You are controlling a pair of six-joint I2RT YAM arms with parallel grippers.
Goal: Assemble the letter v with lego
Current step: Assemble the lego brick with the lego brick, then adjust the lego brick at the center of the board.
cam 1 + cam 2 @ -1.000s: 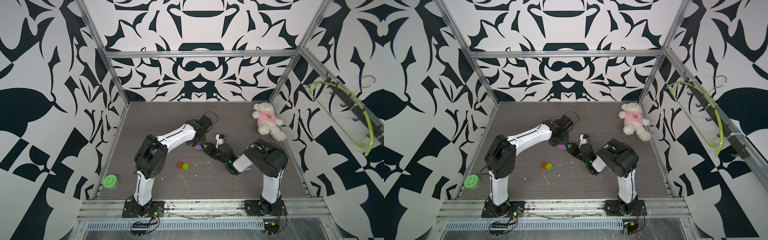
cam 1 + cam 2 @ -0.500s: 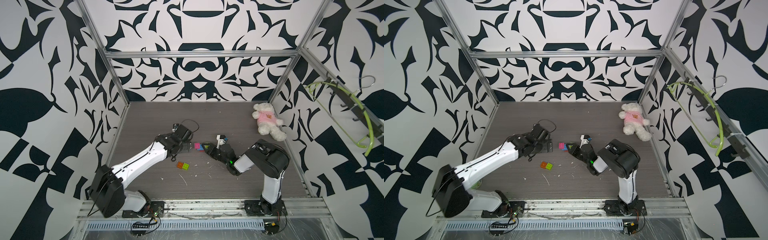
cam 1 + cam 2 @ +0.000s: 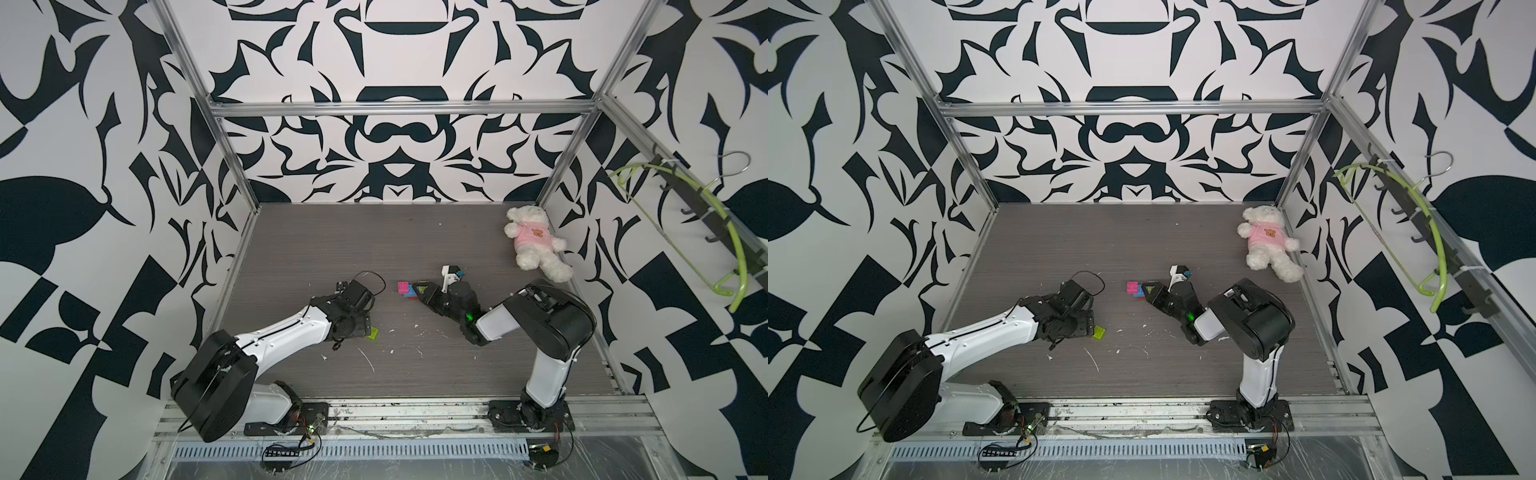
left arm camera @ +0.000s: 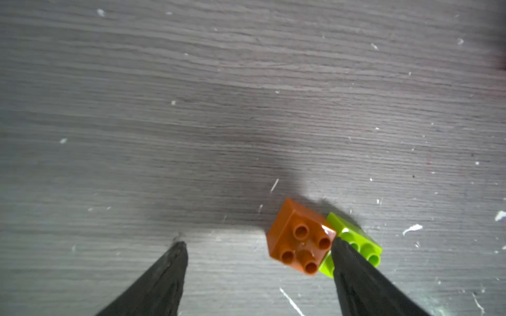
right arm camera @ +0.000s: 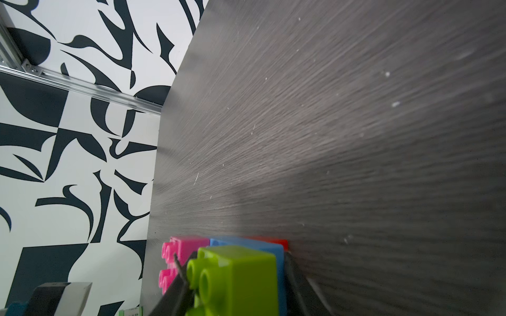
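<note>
The dark wooden table [image 3: 374, 241] carries everything, and the job looks a little past halfway. The right arm [image 3: 540, 316] reaches toward the middle, and the left arm [image 3: 286, 332] lies low across the near left. The teddy bear [image 3: 534, 243] sits at the far right (no part of this). In the middle, the right gripper [image 3: 417, 291] is closed on the brick cluster [image 3: 405, 290]. Its fingers pinch either side where a lime green brick [image 5: 235, 273] sits on a blue brick [image 5: 278, 262], with a pink brick [image 5: 183, 246] and a red brick [image 5: 279, 242] beyond. That makes four pieces joined and held low (whether they rest on the surface I cannot tell). Two pieces lie loose at the near left, touching each other: an orange brick [image 4: 299, 236] and a second lime green brick [image 4: 356, 240]. The left gripper [image 4: 257, 246] hangs over them with fingers spread and empty, one finger over the seam between the two. What is left, as I judge it, is to lift each loose piece and press it onto the cluster to complete the V.
</note>
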